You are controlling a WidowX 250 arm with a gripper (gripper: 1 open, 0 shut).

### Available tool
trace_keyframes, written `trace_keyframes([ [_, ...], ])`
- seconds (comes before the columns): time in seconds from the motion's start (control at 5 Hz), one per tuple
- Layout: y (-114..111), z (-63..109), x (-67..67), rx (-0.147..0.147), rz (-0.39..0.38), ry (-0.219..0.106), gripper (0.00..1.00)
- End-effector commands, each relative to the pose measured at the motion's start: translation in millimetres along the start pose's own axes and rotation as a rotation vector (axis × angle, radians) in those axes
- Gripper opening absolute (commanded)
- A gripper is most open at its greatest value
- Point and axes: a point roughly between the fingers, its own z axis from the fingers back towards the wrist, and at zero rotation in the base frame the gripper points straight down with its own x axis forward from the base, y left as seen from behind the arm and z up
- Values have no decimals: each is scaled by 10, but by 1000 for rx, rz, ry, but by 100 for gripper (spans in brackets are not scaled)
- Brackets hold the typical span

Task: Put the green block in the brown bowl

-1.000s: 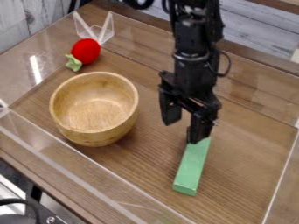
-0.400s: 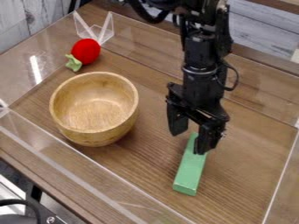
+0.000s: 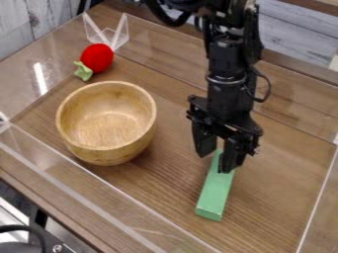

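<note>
The green block [image 3: 215, 195] lies flat on the wooden table, a long bar running from the front toward the arm, to the right of the brown bowl [image 3: 101, 149]. My gripper [image 3: 224, 162] points almost straight down over the block's far end. Its black fingers [image 3: 207, 144] have drawn in somewhat above that end, which they partly hide. The block still rests on the table. The bowl is empty and stands about a hand's width left of the gripper.
A small red ball with a green bit [image 3: 95, 56] lies at the back left, beside a clear pronged object [image 3: 111, 30]. A low clear plastic wall [image 3: 93, 188] runs along the table's front and left edges.
The gripper came down a little and toward the front over the block's far end. Its fingers then narrowed somewhat from wide open. Block and bowl have not moved.
</note>
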Motion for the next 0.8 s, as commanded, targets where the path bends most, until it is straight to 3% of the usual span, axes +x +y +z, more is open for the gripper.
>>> trace_keyframes([
  [0.0,4,262,35,4,28,-49,0],
  [0.2,-8,479,3,9,57,-62,0],
  [0.4,-32,343,-14,7,63,-43,100],
  [0.6,-41,254,-36,2,71,-30,100],
])
